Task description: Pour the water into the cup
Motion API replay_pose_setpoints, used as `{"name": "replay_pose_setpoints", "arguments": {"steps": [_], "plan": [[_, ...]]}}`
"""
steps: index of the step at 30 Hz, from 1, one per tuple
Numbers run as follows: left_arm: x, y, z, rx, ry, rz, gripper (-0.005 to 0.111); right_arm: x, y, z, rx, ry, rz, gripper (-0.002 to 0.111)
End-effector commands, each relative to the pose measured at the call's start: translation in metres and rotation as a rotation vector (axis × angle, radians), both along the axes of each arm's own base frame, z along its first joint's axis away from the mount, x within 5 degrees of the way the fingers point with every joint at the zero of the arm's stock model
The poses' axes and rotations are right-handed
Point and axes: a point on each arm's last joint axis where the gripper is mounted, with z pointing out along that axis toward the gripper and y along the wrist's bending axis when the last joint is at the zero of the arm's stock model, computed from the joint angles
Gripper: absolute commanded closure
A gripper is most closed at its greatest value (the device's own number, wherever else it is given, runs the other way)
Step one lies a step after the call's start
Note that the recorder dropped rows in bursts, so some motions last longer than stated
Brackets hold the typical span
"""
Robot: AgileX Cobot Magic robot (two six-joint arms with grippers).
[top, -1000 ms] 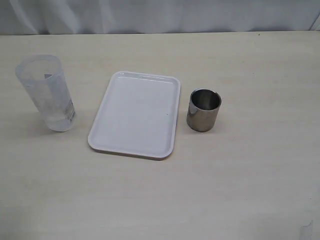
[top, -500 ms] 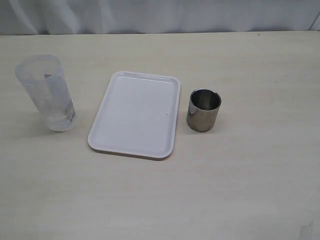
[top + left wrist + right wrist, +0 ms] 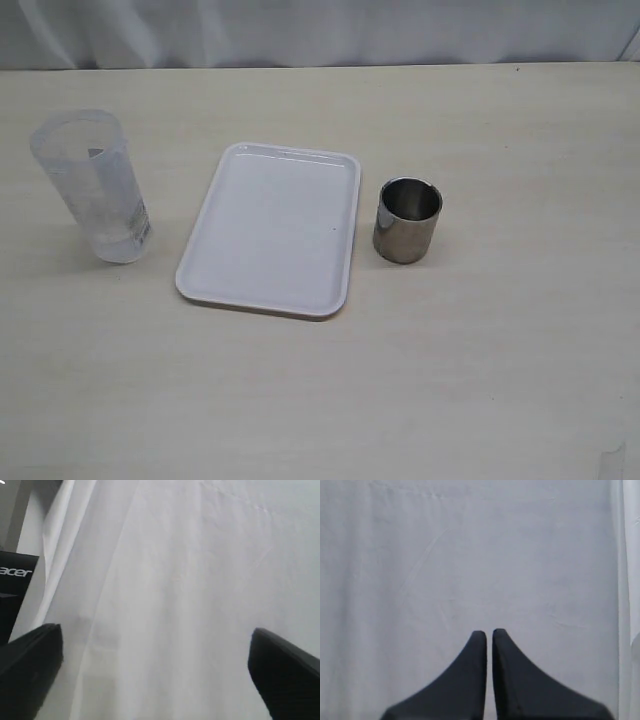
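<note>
Tabletop holds cup; left gripper, right gripper face curtain.

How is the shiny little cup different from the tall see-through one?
The cup is shiny metal, dark inside; the beaker is cloudy see-through plastic. The cup is short; the beaker is much taller. In the exterior view the cup stands right of the white tray, the beaker left of it. Both are round, open-topped and stand on the table.
</note>
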Motion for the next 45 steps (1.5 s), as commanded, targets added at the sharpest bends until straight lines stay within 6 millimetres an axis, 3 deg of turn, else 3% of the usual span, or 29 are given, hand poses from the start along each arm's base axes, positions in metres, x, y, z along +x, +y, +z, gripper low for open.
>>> {"name": "replay_pose_setpoints", "arguments": {"steps": [1,11,26,45], "plan": [[0.026,-0.008,-0.005,0.11,0.11,-0.055,0.002,-0.001,0.0,0.0,0.052,-0.01,0.028,0.104],[0.081,-0.019,-0.057,0.151,0.426,-0.193,0.002,-0.001,0.0,0.0,0.052,-0.008,0.028,0.104],[0.115,-0.027,-0.128,0.126,0.726,-0.312,0.002,-0.001,0.0,0.0,0.058,-0.007,0.032,0.104],[0.17,-0.032,-0.158,0.159,0.796,-0.385,0.002,0.0,0.0,-0.003,0.059,0.02,0.028,0.104]]}}
